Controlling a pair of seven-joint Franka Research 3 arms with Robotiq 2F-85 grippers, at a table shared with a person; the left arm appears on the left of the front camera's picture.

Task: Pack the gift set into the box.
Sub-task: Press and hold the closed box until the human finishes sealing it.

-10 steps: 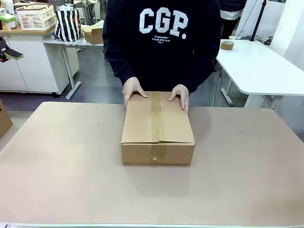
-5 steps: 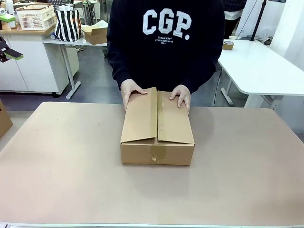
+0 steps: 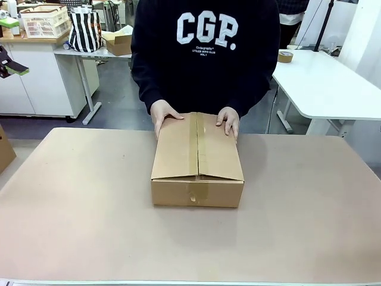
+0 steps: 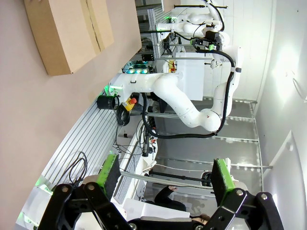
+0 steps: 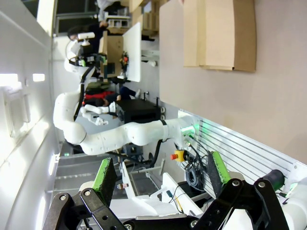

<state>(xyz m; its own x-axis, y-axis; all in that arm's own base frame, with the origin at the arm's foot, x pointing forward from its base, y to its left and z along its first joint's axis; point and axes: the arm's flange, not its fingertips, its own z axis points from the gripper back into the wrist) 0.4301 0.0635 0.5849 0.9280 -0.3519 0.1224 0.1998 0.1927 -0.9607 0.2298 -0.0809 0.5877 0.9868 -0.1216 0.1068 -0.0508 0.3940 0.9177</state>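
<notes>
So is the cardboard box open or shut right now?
Shut, loosely: both top flaps of the box are folded down and meet along the middle, slightly peaked; the person's hands rest on the far end.

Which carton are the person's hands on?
The large box mid-table, both hands on its far edge; the small carton sits on the back table, untouched.

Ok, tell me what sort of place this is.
Probably a robotics lab or workshop: a white robot arm on an aluminium frame, an emergency-stop button, and a tape roll on a white worktable behind the person.
</notes>
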